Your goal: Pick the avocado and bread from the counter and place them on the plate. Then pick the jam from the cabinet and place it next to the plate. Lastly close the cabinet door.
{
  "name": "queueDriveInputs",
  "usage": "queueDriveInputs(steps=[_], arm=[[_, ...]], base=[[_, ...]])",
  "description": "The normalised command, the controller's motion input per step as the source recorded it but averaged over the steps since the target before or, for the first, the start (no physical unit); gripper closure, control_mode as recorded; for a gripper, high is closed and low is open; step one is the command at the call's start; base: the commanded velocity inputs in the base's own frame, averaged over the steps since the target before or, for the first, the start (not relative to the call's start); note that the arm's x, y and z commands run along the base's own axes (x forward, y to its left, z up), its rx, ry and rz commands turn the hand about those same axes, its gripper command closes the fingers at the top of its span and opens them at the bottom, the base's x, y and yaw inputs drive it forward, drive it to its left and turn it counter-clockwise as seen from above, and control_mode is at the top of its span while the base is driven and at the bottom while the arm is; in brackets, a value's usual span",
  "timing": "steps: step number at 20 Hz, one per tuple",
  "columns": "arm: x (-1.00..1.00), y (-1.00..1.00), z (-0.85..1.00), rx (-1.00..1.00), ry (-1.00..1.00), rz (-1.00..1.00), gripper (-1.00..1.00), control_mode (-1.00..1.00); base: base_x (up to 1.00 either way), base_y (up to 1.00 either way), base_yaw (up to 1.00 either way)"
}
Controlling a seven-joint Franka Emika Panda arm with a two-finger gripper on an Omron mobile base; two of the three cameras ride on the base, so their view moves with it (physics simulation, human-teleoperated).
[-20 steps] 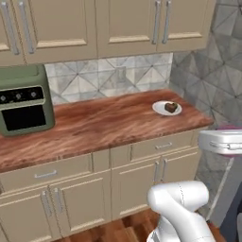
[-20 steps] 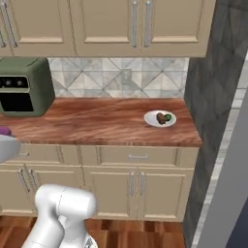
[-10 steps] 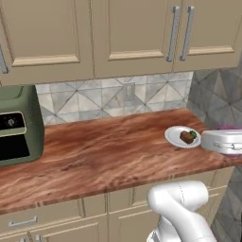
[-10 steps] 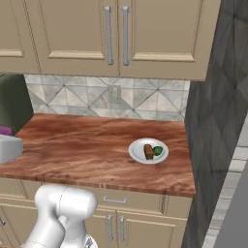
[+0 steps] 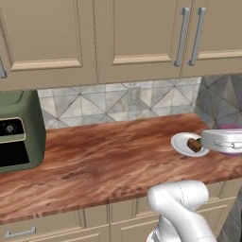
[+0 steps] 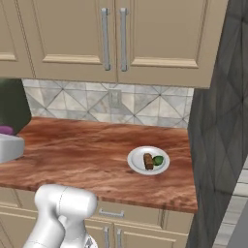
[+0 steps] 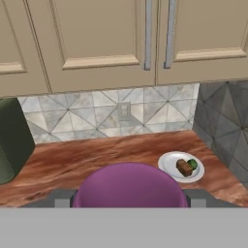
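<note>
No brand, label or lettering can be read on anything here. The plate sits on the tabletop near its right end, close to the dark side wall, with the bread and the avocado lying side by side on it, and a long bare stretch of wood runs left to the green oven. The hand grasps a purple round-topped object, and the upper cabinet doors above the plate stand closed.

Kitchen — beige wall cabinets, tiled backsplash, wood-grain counter, green toaster oven.
</note>
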Motion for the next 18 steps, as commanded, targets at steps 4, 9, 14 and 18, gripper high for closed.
queueDriveInputs(steps=[4,9,14,18], arm=[[0.00,0.00,0.00,0.00,0.00,0.00,1.00,1.00],[0.19,0.00,-0.02,0.01,0.02,0.00,1.00,-1.00],[0.58,0.00,-0.10,0.05,0.05,0.00,1.00,-1.00],[0.23,0.00,-0.22,0.02,-0.01,-0.03,1.00,-1.00]], base=[[0.01,0.00,0.00],[0.00,0.00,0.00],[0.00,0.00,0.00],[0.00,0.00,0.00]])
